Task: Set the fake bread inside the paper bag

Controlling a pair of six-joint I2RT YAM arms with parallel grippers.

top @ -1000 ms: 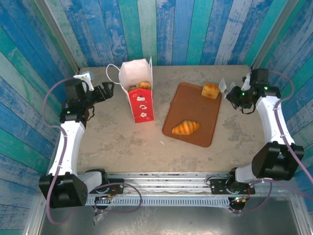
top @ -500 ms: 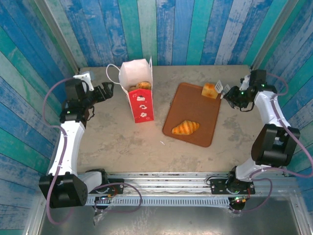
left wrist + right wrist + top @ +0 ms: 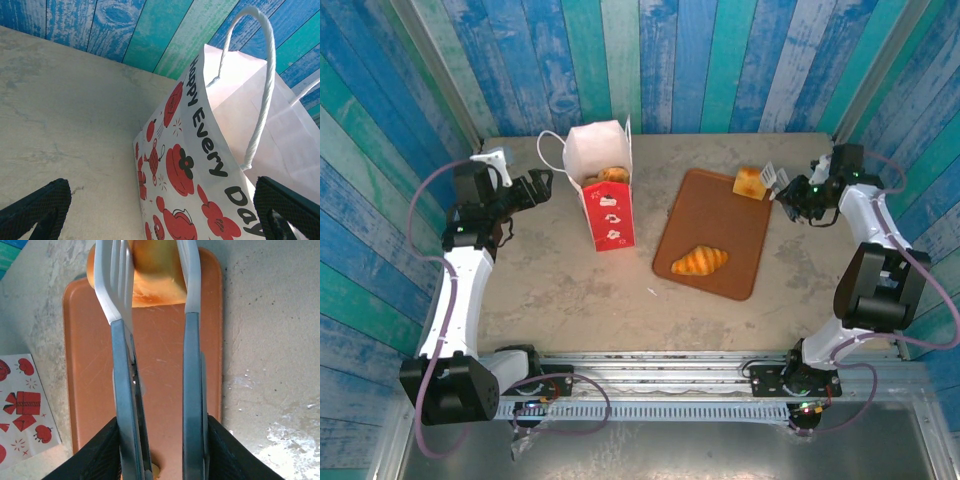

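Right end effector (image 3: pixel 792 192): my jaws are partly closed on a pair of tongs (image 3: pixel 192 365), one black finger pressed against the outside of each grey arm. The white tips of the tongs sit on either side of a cube-shaped bun (image 3: pixel 155 275), close against it. I cannot tell whether they are squeezing it.

The bun rests at the far right corner of a flat brown tray (image 3: pixel 710 225). A croissant (image 3: pixel 699 261) lies on the same tray, near its front edge and well apart from the bun. The tray lies flat on the desk (image 3: pixel 560 280), right of centre.

Left end effector (image 3: pixel 540 184): my jaws stand wide open and hold nothing. In the left wrist view the two black fingertips sit at opposite lower corners. The paper bag (image 3: pixel 200 165) is just in front of them, its printed side panel and one white cord handle facing me.

The bag stands on the desk left of the tray, apart from it, with its red front panel toward the arm bases. Its mouth is open, and golden-brown bread (image 3: pixel 612 175) is inside at the top.
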